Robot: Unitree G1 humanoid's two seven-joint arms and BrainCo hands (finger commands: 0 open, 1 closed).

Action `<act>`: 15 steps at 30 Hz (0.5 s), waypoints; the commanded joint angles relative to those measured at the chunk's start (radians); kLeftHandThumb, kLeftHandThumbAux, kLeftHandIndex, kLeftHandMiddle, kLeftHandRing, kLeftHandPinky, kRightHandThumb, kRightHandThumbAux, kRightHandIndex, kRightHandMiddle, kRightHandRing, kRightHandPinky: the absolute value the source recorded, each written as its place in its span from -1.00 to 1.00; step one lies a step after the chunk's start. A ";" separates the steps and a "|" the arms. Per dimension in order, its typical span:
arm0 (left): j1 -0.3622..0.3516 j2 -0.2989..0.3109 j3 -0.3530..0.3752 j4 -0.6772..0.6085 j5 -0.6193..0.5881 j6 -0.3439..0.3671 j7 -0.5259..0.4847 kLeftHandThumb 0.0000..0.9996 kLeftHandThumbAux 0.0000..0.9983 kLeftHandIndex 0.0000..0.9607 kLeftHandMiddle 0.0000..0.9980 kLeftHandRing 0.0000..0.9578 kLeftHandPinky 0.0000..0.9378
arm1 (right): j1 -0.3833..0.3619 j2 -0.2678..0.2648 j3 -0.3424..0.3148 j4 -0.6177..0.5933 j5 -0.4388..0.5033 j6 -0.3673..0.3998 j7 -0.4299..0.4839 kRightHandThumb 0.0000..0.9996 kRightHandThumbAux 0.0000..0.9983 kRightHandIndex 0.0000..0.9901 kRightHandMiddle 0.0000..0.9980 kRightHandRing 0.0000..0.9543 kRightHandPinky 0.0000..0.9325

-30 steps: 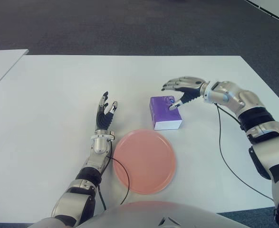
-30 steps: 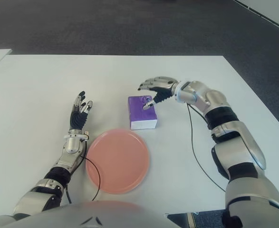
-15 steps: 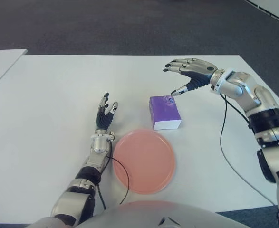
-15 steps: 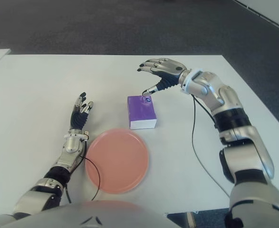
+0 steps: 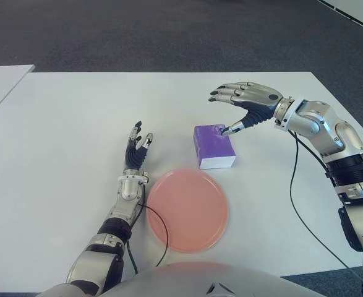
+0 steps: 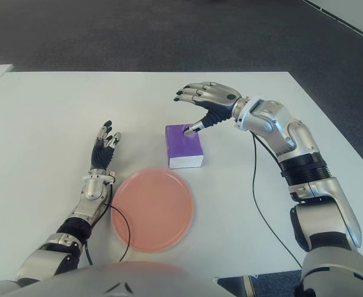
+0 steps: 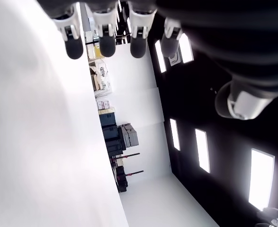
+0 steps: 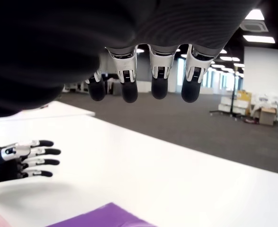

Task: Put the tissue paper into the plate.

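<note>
Tissue paper: purple rectangular pack [image 5: 214, 145] lying flat on my white table [image 5: 64, 136], behind the round pink plate [image 5: 188, 210].
Right hand [image 5: 246, 102]: over the pack, spread wide, thumb tip at its far edge, holding nothing.
Left hand [image 5: 136, 148]: left of the plate, open.

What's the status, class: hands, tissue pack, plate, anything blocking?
Right hand open above the tissue pack, thumb tip at its top edge, no grasp. Left hand open, left of the pack. Pack on table, not in plate. Nothing between them.

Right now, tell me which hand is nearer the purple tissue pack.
Right. The right hand hovers open over the far right corner of the tissue pack, thumb tip at its top edge. The left hand shows open to the pack's left, well apart from it, beside the pink plate.
</note>
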 commanded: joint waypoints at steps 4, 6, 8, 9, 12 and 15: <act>0.076 -0.012 0.012 0.047 -0.030 0.049 -0.041 -0.93 -0.21 -1.00 -1.00 -1.00 -1.00 | 0.071 0.017 0.033 -0.034 -0.026 0.009 0.032 -0.37 -0.55 -1.00 -1.00 -1.00 -1.00; 0.075 -0.013 0.014 0.049 -0.036 0.049 -0.044 -0.93 -0.21 -1.00 -1.00 -1.00 -1.00 | 0.075 0.023 0.042 -0.022 -0.042 0.001 0.020 -0.39 -0.54 -1.00 -1.00 -1.00 -1.00; 0.075 -0.013 0.014 0.052 -0.035 0.042 -0.041 -0.93 -0.21 -1.00 -1.00 -1.00 -1.00 | 0.074 0.032 0.059 0.019 -0.074 -0.014 -0.016 -0.40 -0.54 -1.00 -1.00 -1.00 -1.00; 0.075 -0.012 0.014 0.054 -0.034 0.038 -0.039 -0.93 -0.21 -1.00 -1.00 -1.00 -1.00 | 0.073 0.038 0.069 0.045 -0.093 -0.022 -0.040 -0.41 -0.54 -1.00 -1.00 -1.00 -1.00; 0.082 -0.008 0.008 0.044 -0.023 0.026 -0.031 -0.93 -0.22 -1.00 -1.00 -1.00 -1.00 | 0.067 0.067 0.113 0.177 -0.172 -0.058 -0.167 -0.42 -0.54 -1.00 -1.00 -1.00 -1.00; 0.087 -0.005 0.003 0.036 -0.014 0.023 -0.026 -0.93 -0.22 -1.00 -1.00 -1.00 -1.00 | 0.061 0.080 0.132 0.230 -0.194 -0.087 -0.227 -0.42 -0.54 -1.00 -1.00 -1.00 -1.00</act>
